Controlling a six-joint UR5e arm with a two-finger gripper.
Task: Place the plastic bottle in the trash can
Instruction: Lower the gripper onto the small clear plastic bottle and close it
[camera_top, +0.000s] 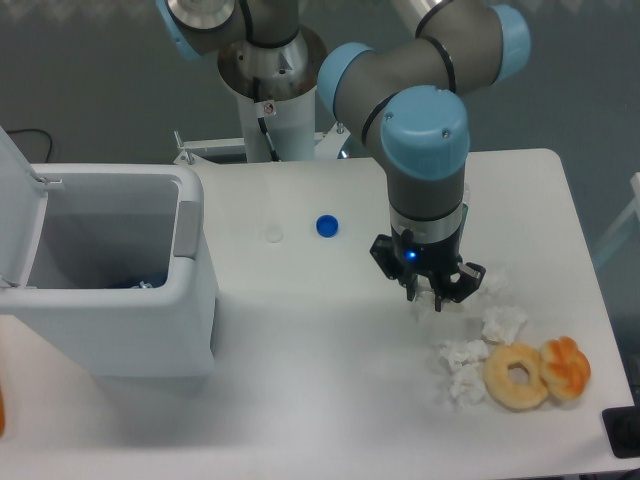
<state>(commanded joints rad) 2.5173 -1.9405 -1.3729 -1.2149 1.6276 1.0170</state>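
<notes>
At the near right edge of the white bench (330, 400) lie two round ring-shaped items: a pale yellow ring (517, 376) and, touching it on the right, an orange one (566, 367). Just beside them to the left are crumpled white tissues (462, 368), with one more piece (503, 322) a little farther back.

Behind the tissues the pincer (427, 297) points down at the bench, well above the surface. Its dark fingers stand a little apart, and I cannot see anything held between them. A small blue light shines on the body above the fingers.

On the near left stands the trash can (180, 330), white and rectangular, with its lid (18, 215) open and tilted up at the left side. A grey latch plate (186, 229) is on its right wall. Some white and dark material lies at the bottom inside.

Farther back, between the can and the arm, a small blue cap (327, 226) lies on the bench. To its left is a small clear round shape (274, 234), probably the plastic bottle, standing apart from the cap and from the pincer; it is too faint to tell more.
</notes>
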